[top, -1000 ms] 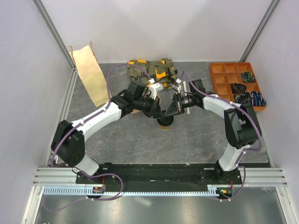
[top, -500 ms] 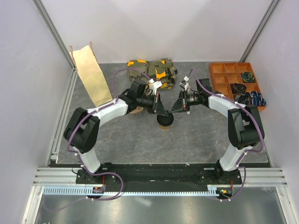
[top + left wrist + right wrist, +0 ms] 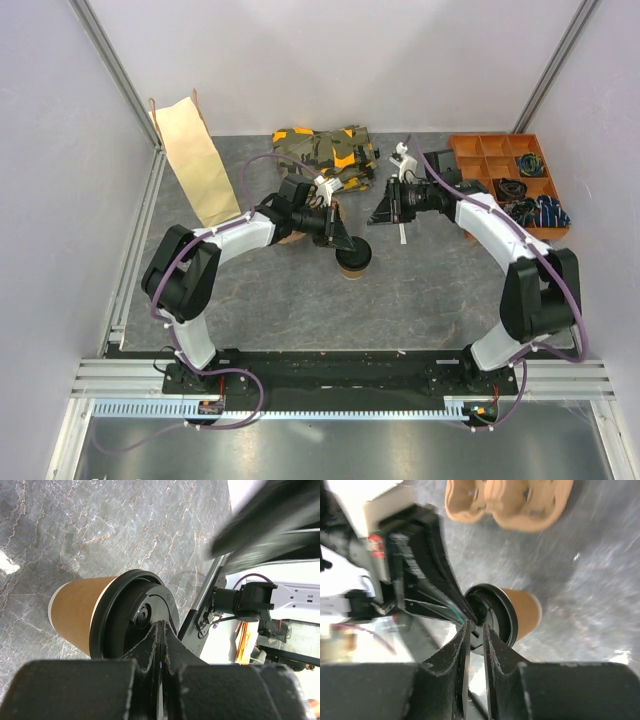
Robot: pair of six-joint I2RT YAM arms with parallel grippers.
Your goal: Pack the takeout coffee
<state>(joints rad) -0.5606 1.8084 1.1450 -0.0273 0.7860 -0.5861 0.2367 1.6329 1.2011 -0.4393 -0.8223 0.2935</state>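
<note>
the takeout coffee (image 3: 354,263) stands upright on the grey table (image 3: 300,300) with its black lid (image 3: 132,612) on, right at the tips of the left claw (image 3: 160,630). that claw is pinched fully together with nothing between its fingers, and its tips appear to rest on the lid's top. the right claw (image 3: 476,630) faces the cup from the other side, apart from it, its fingers parted by a narrow, empty gap. beyond the cup from the right claw lies a pulp cup tray (image 3: 510,502). a paper bag (image 3: 195,165) stands well behind the left claw, a camouflage cloth (image 3: 325,148) lies past both claws, and an orange compartment box (image 3: 505,180) sits behind the right claw.
</note>
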